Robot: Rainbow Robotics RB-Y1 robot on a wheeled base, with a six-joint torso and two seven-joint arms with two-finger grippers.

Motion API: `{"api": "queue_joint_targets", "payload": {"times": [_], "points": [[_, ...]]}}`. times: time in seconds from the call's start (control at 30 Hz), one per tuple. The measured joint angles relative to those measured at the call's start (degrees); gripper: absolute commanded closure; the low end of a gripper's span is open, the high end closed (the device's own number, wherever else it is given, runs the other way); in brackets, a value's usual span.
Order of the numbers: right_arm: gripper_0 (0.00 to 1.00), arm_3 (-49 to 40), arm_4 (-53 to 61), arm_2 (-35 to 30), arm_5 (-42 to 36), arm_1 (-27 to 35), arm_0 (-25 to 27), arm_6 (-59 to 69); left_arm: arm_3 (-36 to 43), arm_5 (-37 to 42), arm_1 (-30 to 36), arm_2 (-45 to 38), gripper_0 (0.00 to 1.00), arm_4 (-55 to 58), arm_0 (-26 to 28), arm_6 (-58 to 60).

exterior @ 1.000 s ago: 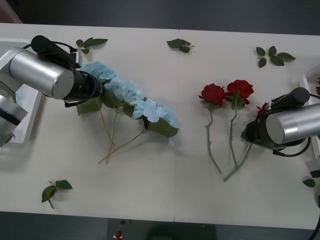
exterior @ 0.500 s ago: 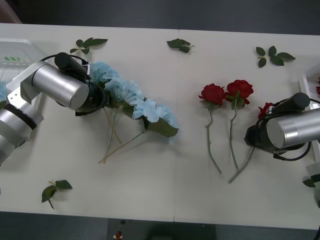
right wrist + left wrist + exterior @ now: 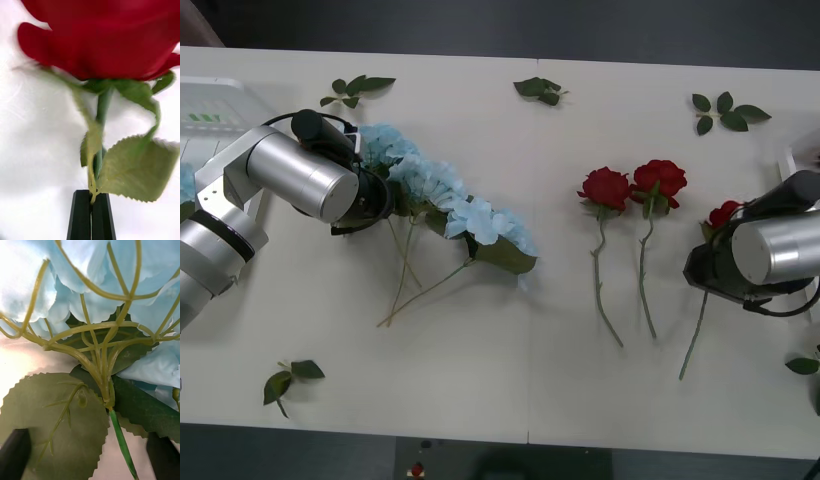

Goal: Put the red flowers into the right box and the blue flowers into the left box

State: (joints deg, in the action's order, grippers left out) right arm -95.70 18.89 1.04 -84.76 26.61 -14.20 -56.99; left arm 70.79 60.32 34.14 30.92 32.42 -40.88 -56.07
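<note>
My right gripper (image 3: pixel 91 210), black fingers pressed together, pinches the thin green stem of one artificial red rose (image 3: pixel 721 214) near the table's right edge; I should keep this pinch firm and carry the bloom clear toward the white-rimmed right box (image 3: pixel 787 158); my left gripper (image 3: pixel 90 450), fingers spread, straddles the stem of a pale blue hydrangea cluster (image 3: pixel 385 145); closing squarely on that stem, not the leaf, looks best.

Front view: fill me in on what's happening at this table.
A two-armed robot is sorting artificial flowers. The right pincer is shut on a red rose by its stem, near the table's right edge. The left pincer is open around a stem of the blue flowers, not yet gripping. Two more red roses lie mid-table. The left box sits at far left.
</note>
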Motion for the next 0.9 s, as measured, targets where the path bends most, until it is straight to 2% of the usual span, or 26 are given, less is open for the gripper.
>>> {"api": "queue_joint_targets", "payload": {"times": [0.13,0.2,0.47,0.8,0.9], "points": [[1.00,-7.7,0.3,-4.6,-6.9,0.0,0.0,0.0,0.0,0.0,0.0,0.0,0.93,0.0,0.0,0.0],[1.00,-11.2,0.6,-6.2,-9.5,0.1,0.0,0.0,0.0,0.0,0.0,0.0,1.00,0.0,0.0,0.0],[1.00,-19.5,1.6,-10.9,-14.4,3.3,0.0,-0.3,0.0,0.0,0.0,0.0,1.00,-1.7,0.0,0.0],[1.00,-19.7,3.6,-27.0,-14.3,4.5,0.0,-15.6,0.4,-0.5,0.0,-0.6,1.00,-3.3,0.0,0.0],[1.00,-18.8,2.8,-29.7,-12.8,4.9,0.0,-18.9,2.5,-0.4,0.5,-1.9,1.00,-3.4,0.0,0.0]]}}
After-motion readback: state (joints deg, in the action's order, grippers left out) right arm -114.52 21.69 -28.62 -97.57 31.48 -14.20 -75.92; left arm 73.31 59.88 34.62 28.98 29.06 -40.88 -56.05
